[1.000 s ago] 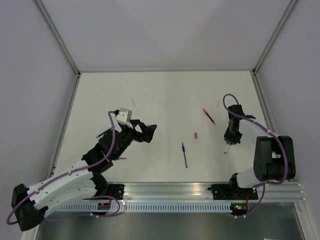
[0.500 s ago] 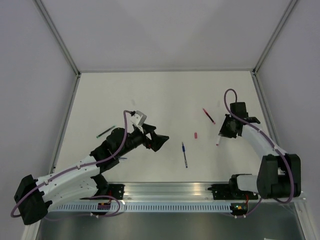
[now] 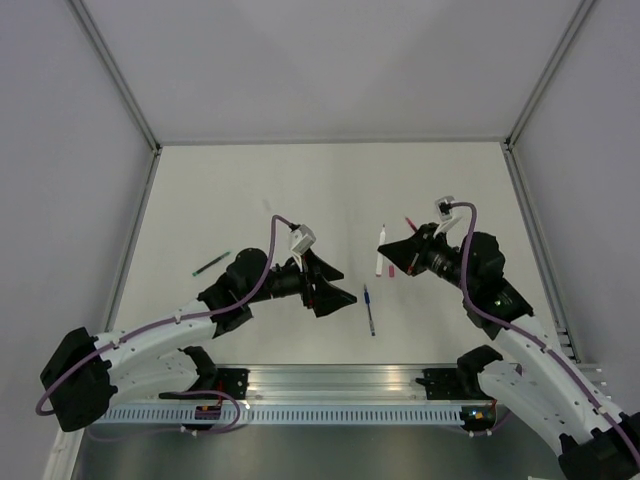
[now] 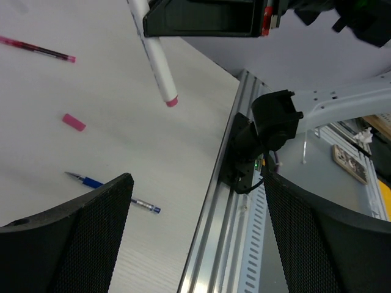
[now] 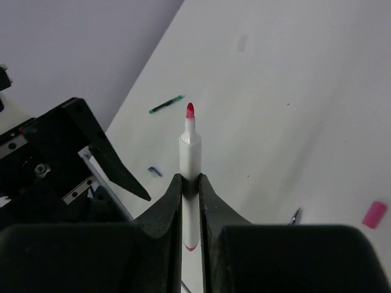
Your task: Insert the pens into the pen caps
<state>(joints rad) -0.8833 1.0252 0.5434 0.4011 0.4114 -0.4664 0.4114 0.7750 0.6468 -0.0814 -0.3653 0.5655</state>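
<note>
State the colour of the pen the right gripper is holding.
The pen is white with reddish ends, clearest in the right wrist view.

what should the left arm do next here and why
Probably move the open left gripper to the white pen in the right gripper and close on it. The right gripper grips the white pen, red tip exposed, off the table, so the matching cap seems the missing piece.
</note>
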